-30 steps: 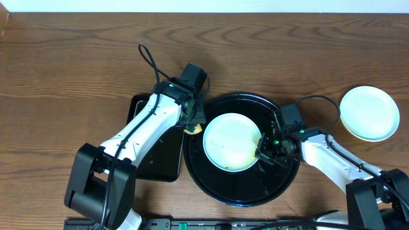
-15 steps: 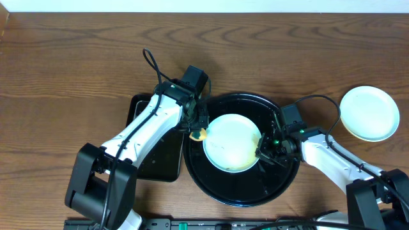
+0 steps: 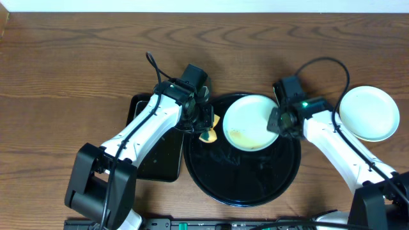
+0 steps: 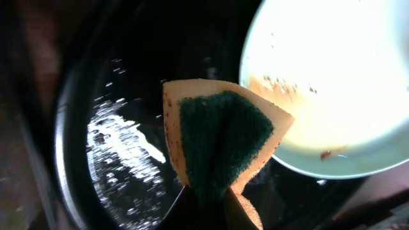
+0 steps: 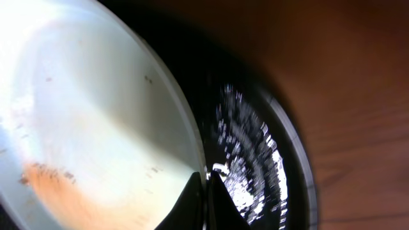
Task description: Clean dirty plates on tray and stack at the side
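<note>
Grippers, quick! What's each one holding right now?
Left gripper: closed, holding the sponge.
Right gripper: closed, pinching the dirty plate by its rim.

1. Brown wood-grain table top (image 3: 77, 57): fills the overhead view, grain running left to right; a patch also shows at the upper right of the right wrist view (image 5: 358, 57).
2. Rectangular black tray with rounded corners (image 3: 163, 158): glossy, lying flat on the table top left of centre, partly covered from above.
3. Yellow foam sponge with a dark green scouring face (image 4: 223, 144): folded, green side showing, yellow edges speckled brown; seen small overhead (image 3: 209, 133).
4. Pale wall strip (image 3: 255, 5): along the far edge.
5. Tan object (image 3: 2, 22): cut off at the upper left corner, unidentifiable.
</note>
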Motion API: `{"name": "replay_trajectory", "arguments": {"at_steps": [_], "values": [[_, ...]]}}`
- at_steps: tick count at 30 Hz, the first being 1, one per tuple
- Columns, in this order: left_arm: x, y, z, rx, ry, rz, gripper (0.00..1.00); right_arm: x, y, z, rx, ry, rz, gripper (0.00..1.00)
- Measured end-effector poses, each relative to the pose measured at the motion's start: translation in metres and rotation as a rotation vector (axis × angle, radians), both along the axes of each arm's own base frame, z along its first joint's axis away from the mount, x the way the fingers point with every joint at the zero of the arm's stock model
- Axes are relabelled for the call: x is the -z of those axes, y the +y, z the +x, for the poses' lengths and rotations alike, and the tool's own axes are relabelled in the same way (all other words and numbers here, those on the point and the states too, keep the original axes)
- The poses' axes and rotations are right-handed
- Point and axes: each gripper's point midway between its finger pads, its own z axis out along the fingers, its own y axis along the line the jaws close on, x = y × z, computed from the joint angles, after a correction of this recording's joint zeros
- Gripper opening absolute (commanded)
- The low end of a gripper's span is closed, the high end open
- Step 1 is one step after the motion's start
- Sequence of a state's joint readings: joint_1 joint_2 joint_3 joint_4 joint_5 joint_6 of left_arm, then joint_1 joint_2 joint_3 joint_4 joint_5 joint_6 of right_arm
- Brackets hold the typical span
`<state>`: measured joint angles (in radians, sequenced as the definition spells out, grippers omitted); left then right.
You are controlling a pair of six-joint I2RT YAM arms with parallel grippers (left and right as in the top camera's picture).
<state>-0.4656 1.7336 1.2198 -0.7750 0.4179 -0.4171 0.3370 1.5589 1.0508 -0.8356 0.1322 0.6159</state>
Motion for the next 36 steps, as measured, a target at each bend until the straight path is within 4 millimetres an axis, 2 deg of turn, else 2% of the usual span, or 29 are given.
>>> {"name": "replay_trajectory", "arguments": {"at_steps": [4, 7, 12, 20, 24, 26, 29, 31, 36], "values": [[-0.003, -0.007, 0.001, 0.008, -0.004, -0.039, 0.07, -0.020, 0.006, 0.010, -0.070, -0.046, -0.063, 0.01], [-0.004, -0.009, 0.002, 0.010, -0.004, -0.055, 0.07, -0.028, 0.006, 0.009, -0.123, -0.050, -0.128, 0.02], [-0.006, -0.012, 0.005, 0.012, -0.017, -0.068, 0.07, -0.034, -0.009, -0.002, -0.159, -0.020, -0.272, 0.02], [-0.007, -0.015, 0.009, 0.013, -0.038, -0.079, 0.08, -0.049, -0.031, 0.002, -0.147, -0.051, -0.435, 0.02], [-0.008, -0.015, 0.012, 0.013, -0.048, -0.084, 0.07, -0.066, -0.033, 0.011, -0.146, -0.092, -0.468, 0.02], [-0.007, -0.013, 0.014, 0.006, -0.052, -0.077, 0.07, -0.082, -0.027, 0.018, -0.153, -0.127, -0.472, 0.02], [-0.004, 0.001, 0.020, -0.027, -0.059, -0.038, 0.08, -0.101, -0.017, 0.021, -0.173, -0.156, -0.469, 0.02], [0.000, 0.018, 0.024, -0.063, -0.056, 0.011, 0.07, -0.115, -0.009, 0.023, -0.191, -0.181, -0.465, 0.02], [0.010, 0.080, 0.037, -0.193, -0.049, 0.166, 0.07, -0.135, 0.007, 0.021, -0.233, -0.212, -0.460, 0.02]]}}
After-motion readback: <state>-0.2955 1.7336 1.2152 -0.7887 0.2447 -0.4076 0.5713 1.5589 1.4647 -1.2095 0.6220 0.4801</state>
